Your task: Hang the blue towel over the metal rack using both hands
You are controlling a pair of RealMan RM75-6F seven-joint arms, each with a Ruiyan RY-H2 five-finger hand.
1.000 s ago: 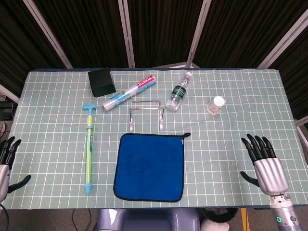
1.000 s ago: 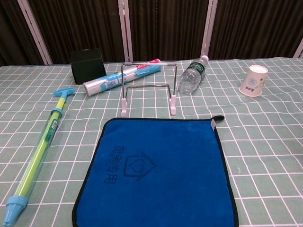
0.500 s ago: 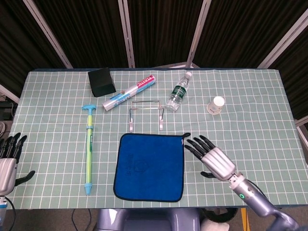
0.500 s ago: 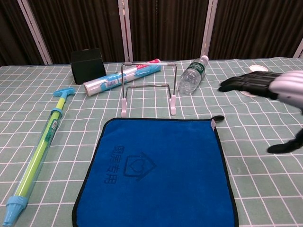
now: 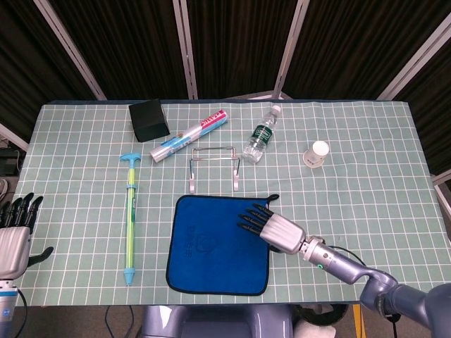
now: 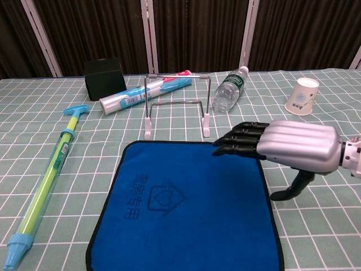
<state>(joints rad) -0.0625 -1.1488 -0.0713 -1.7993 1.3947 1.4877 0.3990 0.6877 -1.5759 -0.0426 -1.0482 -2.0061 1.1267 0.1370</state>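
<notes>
Square blue microfibre towel (image 5: 218, 243) with black edging and a printed house-and-heart emblem: lying flat on the green checked tablecloth (image 5: 366, 162), near the front edge, unfolded, hanging loop at its far right corner.

Thin metal wire rack (image 5: 214, 167) with pale pink feet: standing upright just beyond the towel's far edge, apart from it, nothing draped on it.

Right hand (image 5: 270, 227), silver back and black fingers (image 6: 240, 137): palm down over the towel's far right corner, fingers stretched out straight and close together, pointing toward the left, thumb hanging down beside the towel's right edge. It holds nothing. Whether the fingertips touch the cloth cannot be told.

Left hand (image 5: 15, 232): at the front left corner of the table, well apart from the towel, fingers extended and spread, nothing in it. Seen in the head view only.

Long green and light-blue plastic pump syringe (image 5: 130, 217): lying lengthwise to the left of the towel.

Black box (image 5: 149, 120): far left of the rack.

Rolled white and blue foil-like tube (image 5: 188, 134): lying aslant between the box and the rack.

Clear plastic water bottle (image 5: 261, 134), green label: on its side, right of the rack.

White paper cup (image 5: 316, 153): upright, far right.
</notes>
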